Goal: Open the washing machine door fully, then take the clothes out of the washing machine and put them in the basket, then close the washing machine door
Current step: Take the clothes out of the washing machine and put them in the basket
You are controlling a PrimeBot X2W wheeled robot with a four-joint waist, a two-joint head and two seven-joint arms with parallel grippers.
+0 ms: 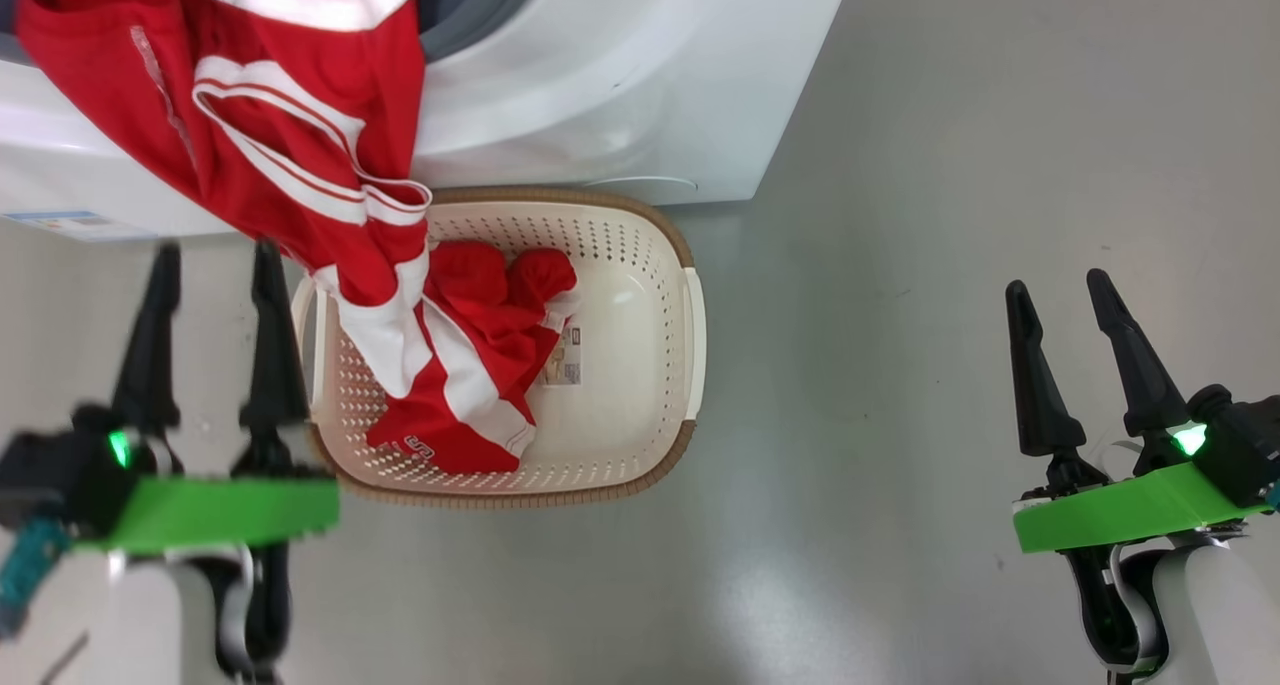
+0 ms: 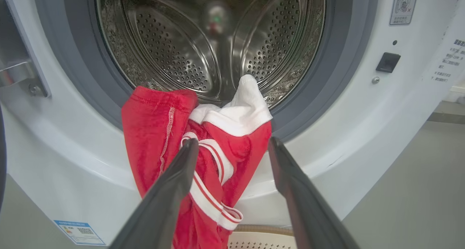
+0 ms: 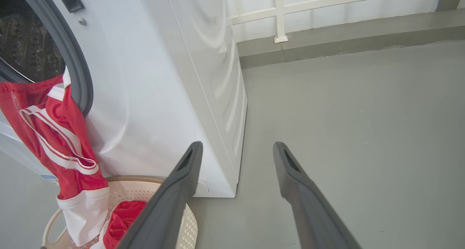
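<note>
the bright red, white-striped sportswear clothes hung from the steel drum of the white front-loading washing machine down into the cream perforated plastic basket before it, while the left jaws and right jaws stood apart, empty.

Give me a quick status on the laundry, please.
Left gripper, right gripper open, empty. Clothes hang from drum, lower end in basket. Nothing blocking the basket.
</note>
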